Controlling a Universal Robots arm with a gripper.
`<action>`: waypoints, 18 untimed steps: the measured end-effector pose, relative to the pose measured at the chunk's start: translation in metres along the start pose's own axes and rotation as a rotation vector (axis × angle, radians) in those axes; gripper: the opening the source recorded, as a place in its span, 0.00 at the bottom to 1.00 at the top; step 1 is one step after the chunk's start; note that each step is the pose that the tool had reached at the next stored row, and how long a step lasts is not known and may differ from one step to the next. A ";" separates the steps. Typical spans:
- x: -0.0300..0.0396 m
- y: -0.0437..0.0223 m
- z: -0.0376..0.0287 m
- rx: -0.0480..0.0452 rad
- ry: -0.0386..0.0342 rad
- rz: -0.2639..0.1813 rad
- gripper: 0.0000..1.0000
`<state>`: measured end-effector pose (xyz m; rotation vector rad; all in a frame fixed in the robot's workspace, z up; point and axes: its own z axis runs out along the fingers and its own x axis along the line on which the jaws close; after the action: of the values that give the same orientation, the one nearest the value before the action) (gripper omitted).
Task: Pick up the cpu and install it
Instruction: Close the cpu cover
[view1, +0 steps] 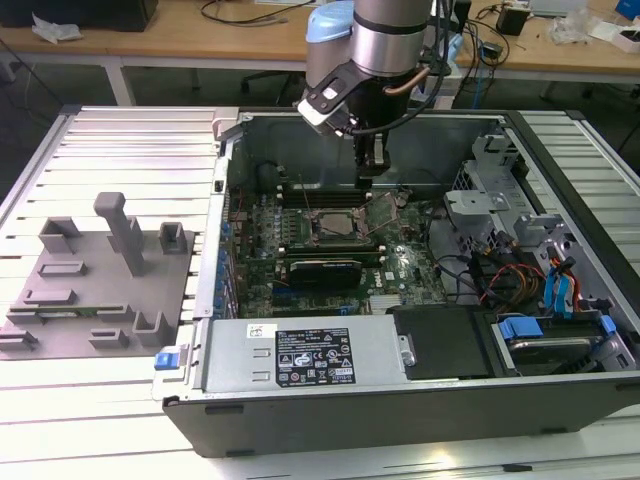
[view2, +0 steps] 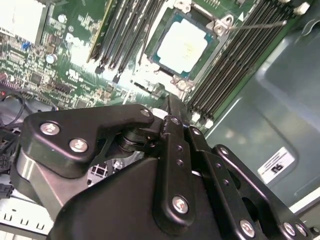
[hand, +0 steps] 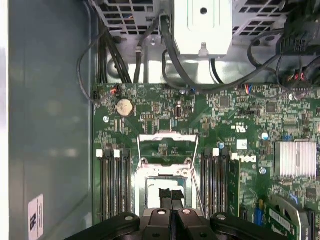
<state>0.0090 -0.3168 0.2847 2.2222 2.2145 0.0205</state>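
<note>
Gripper (hand: 171, 196) hangs pinched together and empty (far as I can see) over the cpu (view2: 182, 47), which sits in the socket (view2: 176, 79). I'd make sure it's flat with corners matched, no sideways shoving.

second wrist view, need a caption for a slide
Cpu lying in the motherboard socket, with the shut claw poised above the board.

The cpu (view2: 182, 46) sits in the socket (view2: 220, 25) — memory slots (view2: 235, 60) flank it on both sides.
</note>
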 end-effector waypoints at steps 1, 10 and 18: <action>0.0000 0.0055 0.0001 0.0000 0.0001 0.000 0.11; 0.0001 0.0305 0.0004 0.0000 0.0000 0.000 0.11; 0.0002 0.0602 0.0008 0.0000 0.0001 0.000 0.11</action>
<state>0.0692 -0.3168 0.2847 2.2223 2.2145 0.0206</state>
